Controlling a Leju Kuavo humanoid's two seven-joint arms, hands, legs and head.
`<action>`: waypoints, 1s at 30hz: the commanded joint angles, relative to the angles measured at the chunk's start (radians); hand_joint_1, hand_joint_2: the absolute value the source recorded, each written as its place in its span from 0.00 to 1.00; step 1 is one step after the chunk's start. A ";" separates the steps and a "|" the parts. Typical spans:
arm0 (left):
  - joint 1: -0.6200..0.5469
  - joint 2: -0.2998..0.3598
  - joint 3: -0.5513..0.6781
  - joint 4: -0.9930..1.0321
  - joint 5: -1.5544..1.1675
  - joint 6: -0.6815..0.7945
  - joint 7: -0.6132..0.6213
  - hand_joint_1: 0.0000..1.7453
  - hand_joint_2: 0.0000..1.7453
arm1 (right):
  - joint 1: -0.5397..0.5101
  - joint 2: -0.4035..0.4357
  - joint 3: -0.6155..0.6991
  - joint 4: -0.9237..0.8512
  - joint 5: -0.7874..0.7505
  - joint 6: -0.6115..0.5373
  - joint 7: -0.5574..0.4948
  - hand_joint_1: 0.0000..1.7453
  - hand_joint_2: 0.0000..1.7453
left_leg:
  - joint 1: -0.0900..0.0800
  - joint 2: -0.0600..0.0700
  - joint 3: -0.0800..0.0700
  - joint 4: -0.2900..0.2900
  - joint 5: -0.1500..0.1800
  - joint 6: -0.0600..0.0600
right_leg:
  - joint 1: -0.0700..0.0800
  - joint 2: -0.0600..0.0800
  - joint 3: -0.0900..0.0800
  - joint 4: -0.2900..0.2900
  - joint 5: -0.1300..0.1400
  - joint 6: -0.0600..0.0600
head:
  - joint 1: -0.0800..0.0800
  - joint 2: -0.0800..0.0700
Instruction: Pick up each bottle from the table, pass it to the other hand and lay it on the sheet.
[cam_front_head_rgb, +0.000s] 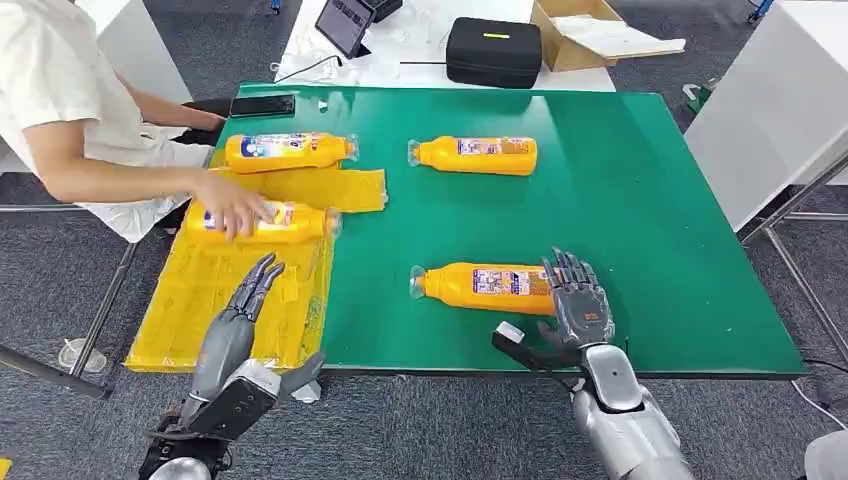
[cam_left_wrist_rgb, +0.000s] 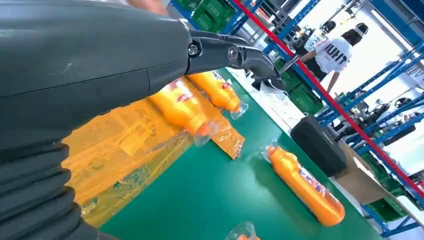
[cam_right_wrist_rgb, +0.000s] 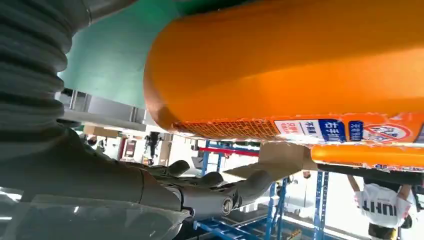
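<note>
Two robot hands: my right robot hand (cam_front_head_rgb: 578, 300) open against the nearest bottle (cam_front_head_rgb: 480, 285) on the bench (cam_front_head_rgb: 620, 190); my left robot hand (cam_front_head_rgb: 250, 295) open above the sheet (cam_front_head_rgb: 215, 300).

You have a green tabletop (cam_front_head_rgb: 640, 200) with a yellow sheet (cam_front_head_rgb: 220, 290) at its left edge. On the sheet lie two orange bottles (cam_front_head_rgb: 290, 152) with blue-and-white labels; right of the sheet, two more in the same colours (cam_front_head_rgb: 478, 155). Beyond the tabletop sits a black case (cam_front_head_rgb: 493, 50) with a yellow stripe.
</note>
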 joint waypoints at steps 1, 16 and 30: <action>-0.011 -0.032 -0.041 0.028 0.027 -0.015 -0.014 0.00 1.00 | -0.051 0.010 -0.014 0.101 0.035 0.062 0.067 0.00 1.00 | 0.000 0.000 0.005 0.000 -0.002 0.001 | 0.001 -0.001 0.006 -0.001 -0.002 -0.002 | 0.000 0.000; -0.106 -0.039 -0.085 0.112 0.106 -0.038 -0.047 0.00 1.00 | -0.241 0.051 -0.115 0.421 -0.100 0.137 -0.065 0.00 1.00 | -0.001 0.000 0.006 -0.001 0.000 0.002 | 0.000 -0.001 0.006 -0.001 0.000 0.000 | 0.000 0.000; -0.143 -0.031 -0.105 0.153 0.148 -0.029 -0.077 0.00 1.00 | -0.238 0.061 -0.109 0.477 -0.184 0.148 -0.195 0.80 1.00 | 0.000 0.000 0.011 -0.002 0.000 0.001 | 0.001 -0.002 0.010 -0.002 0.001 -0.003 | 0.000 0.000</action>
